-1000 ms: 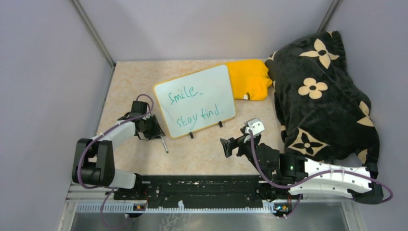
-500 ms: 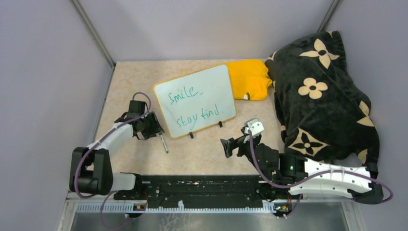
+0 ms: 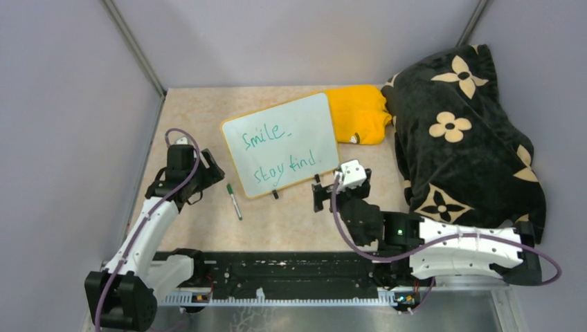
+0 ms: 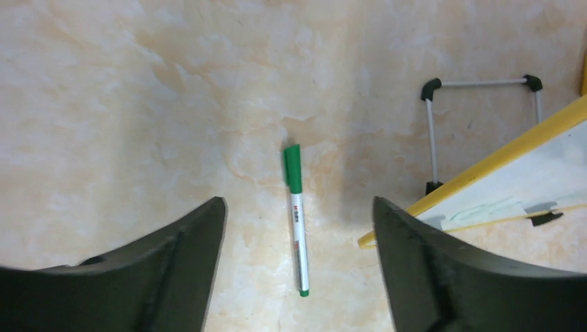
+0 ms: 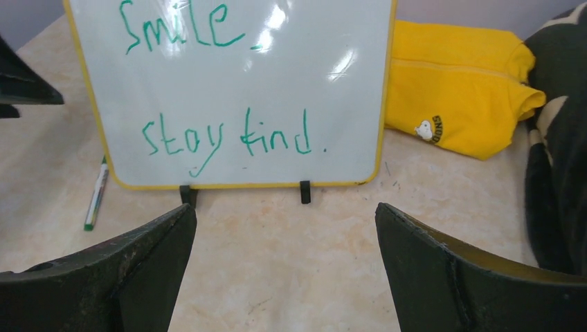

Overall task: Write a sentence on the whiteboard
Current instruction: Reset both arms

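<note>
The whiteboard (image 3: 308, 117) stands tilted on black clip feet at mid table. The sentence (image 3: 284, 168) is in green: "Smile" above "stay find", clear in the right wrist view (image 5: 228, 142). A green-capped marker (image 3: 234, 201) lies loose on the table by the board's left corner, also seen in the left wrist view (image 4: 295, 221). My left gripper (image 3: 204, 181) hovers above it, open and empty, jaws wide apart (image 4: 299, 202). My right gripper (image 3: 320, 197) faces the board's lower edge, open with nothing between its fingers (image 5: 285, 207).
A folded yellow cloth (image 3: 360, 111) lies behind the board's right end. A big black blanket with cream flowers (image 3: 464, 131) fills the right side. The board's wire stand (image 4: 484, 83) shows behind it. Purple walls enclose the table.
My left gripper opened, let go of the marker and lifted back to the left; the marker stays on the table. My right gripper moved forward toward the board's lower edge.
</note>
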Available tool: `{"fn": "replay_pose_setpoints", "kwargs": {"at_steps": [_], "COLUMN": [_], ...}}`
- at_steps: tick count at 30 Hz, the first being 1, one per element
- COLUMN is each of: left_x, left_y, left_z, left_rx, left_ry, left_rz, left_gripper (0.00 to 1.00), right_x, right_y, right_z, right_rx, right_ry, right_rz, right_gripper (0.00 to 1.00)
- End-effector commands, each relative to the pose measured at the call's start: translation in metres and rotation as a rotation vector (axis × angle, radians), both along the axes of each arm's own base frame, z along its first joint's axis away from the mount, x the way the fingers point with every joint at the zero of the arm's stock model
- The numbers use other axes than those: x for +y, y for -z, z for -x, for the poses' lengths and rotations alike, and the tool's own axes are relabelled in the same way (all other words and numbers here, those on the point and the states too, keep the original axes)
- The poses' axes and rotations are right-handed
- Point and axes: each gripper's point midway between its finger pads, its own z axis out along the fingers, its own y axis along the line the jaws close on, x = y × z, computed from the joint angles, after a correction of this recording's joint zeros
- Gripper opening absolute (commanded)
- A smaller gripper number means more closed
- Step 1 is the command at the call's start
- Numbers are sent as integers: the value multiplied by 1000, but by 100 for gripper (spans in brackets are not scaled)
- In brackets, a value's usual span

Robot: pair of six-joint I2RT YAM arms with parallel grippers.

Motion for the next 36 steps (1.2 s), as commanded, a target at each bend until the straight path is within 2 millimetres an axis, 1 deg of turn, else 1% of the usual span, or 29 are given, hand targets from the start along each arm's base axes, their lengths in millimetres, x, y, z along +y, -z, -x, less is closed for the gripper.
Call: {"fn": "replay_pose_setpoints", "kwargs": {"at_steps": [1,2,3,6,7,8,9,12,14,16,18,19,21,24,27,30,31,33,35,36], "left_x": [24,26,28,30,29,27,24,17,18,22,26,26,22,22,19,24,21,13,1,-6], "left_y": [-17,-17,-17,-16,-18,-20,-25,-40,-45,-45,-51,-56,-68,-80,-96,-121,-128,-138,-147,-158], "left_z": [0,0,1,3,3,3,1,0,2,3,3,3,3,2,-2,-10,-14,-23,-35,-43], "left_rx": [-28,-22,-12,9,4,-7,-25,-95,-136,-165,-199,-211,-244,-293,-365,-447,-458,-453,-436,-445], "left_ry": [-150,-168,-189,-264,-288,-300,-272,-188,-163,-166,-193,-188,-115,-97,-35,-28,-19,14,58,75], "left_rz": [-57,-62,-64,-42,-25,-9,-7,-42,-62,-80,-80,-76,-103,-111,-144,-237,-250,-245,-221,-203], "left_gripper": [90,96,98,99,99,99,99,99,99,99,99,99,99,99,99,99,99,99,99,99], "right_x": [2,6,10,16,21,23,21,6,0,-8,-21,-29,-43,-61,-75,-84,-91,-102,-106,-105], "right_y": [-26,-26,-25,-13,-6,-3,1,-2,-7,-9,-8,-9,-16,-27,-41,-52,-53,-59,-66,-70], "right_z": [-20,-23,-26,-45,-50,-59,-67,-92,-106,-118,-127,-130,-131,-131,-129,-128,-128,-129,-132,-134], "right_rx": [-50,-49,-39,56,118,167,206,268,315,359,373,368,332,265,219,184,177,156,140,135], "right_ry": [213,233,248,288,265,257,254,299,284,268,296,317,354,411,450,473,506,567,591,588], "right_rz": [-24,-18,-21,-46,-59,-75,-74,-106,-187,-290,-376,-401,-419,-399,-384,-357,-337,-307,-295,-293], "right_gripper": [99,99,99,99,99,99,99,99,99,99,99,99,99,99,99,98,98,98,98,98]}}
